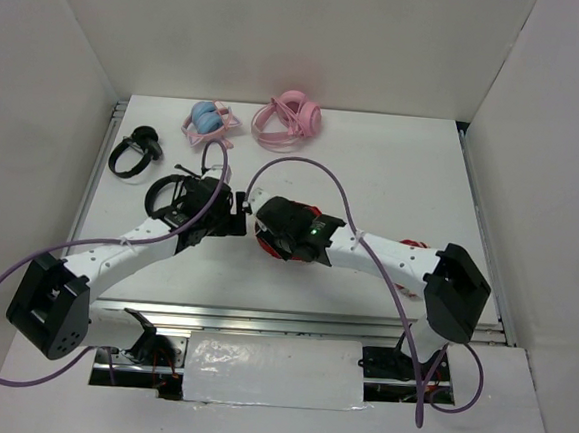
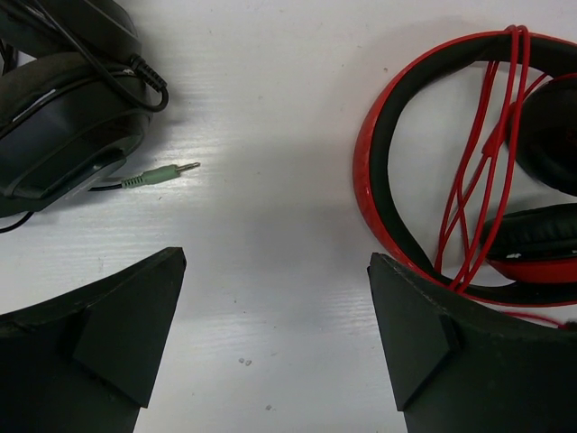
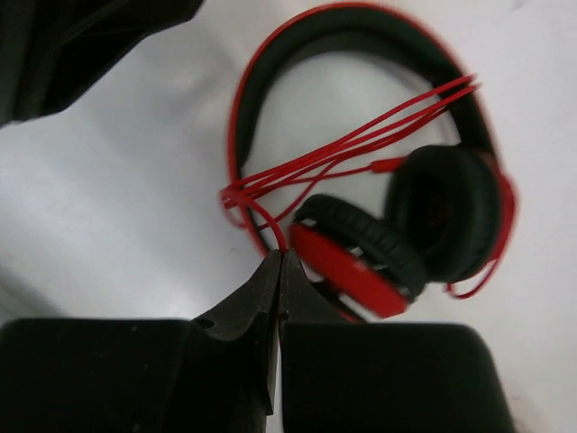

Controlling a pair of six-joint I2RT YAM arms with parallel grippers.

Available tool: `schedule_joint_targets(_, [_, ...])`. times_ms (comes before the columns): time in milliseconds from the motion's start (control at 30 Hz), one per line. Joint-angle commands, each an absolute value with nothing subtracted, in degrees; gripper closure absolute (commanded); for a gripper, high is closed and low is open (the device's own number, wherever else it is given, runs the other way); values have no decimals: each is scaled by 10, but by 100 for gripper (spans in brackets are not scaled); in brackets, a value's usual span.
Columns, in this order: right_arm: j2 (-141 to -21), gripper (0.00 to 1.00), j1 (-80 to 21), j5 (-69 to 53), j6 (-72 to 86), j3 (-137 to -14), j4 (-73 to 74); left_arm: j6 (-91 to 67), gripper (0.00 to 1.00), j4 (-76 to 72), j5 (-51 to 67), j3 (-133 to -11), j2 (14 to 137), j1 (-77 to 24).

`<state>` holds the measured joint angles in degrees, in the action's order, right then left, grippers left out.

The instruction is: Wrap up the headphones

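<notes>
Found the headphones [image 3: 442, 212] lying flat on the white table [image 2: 270, 90], red cable [image 3: 361, 149] looped across the headband, right gripper [image 3: 281, 257] pinched shut on one strand (tips pressed together), left gripper [image 2: 277, 257] spread wide nearby, holding nothing.
</notes>
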<state>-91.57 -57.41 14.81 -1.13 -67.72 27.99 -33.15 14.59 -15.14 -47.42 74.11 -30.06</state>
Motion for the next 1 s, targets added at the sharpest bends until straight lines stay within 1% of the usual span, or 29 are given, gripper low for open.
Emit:
schedule_joint_targets(0, [-920, 100, -571, 241, -147, -672, 193, -322, 4, 126, -138, -465, 726, -296])
schedule_joint_targets(100, [-912, 100, -568, 235, -213, -637, 105, -323, 4, 120, -133, -460, 723, -295])
schedule_joint_targets(267, [-914, 100, -546, 147, -246, -616, 26, -323, 4, 122, -134, -461, 725, -293])
schedule_joint_targets(367, [-917, 100, -532, 121, -251, -595, -28, -322, 4, 120, -129, -458, 723, -291])
schedule_joint_targets(433, [-919, 100, -521, 89, -250, -589, -51, -321, 5, 118, -124, -457, 724, -291])
schedule_joint_targets(600, [-947, 100, -502, 72, -229, -578, -76, -323, 5, 115, -121, -459, 734, -290])
schedule_joint_targets(833, [-969, 100, -483, 28, -243, -534, -186, -323, 6, 121, -123, -462, 737, -290])
schedule_joint_targets(967, [-991, 100, -479, 26, -246, -554, -178, -326, 6, 126, -128, -464, 737, -291])
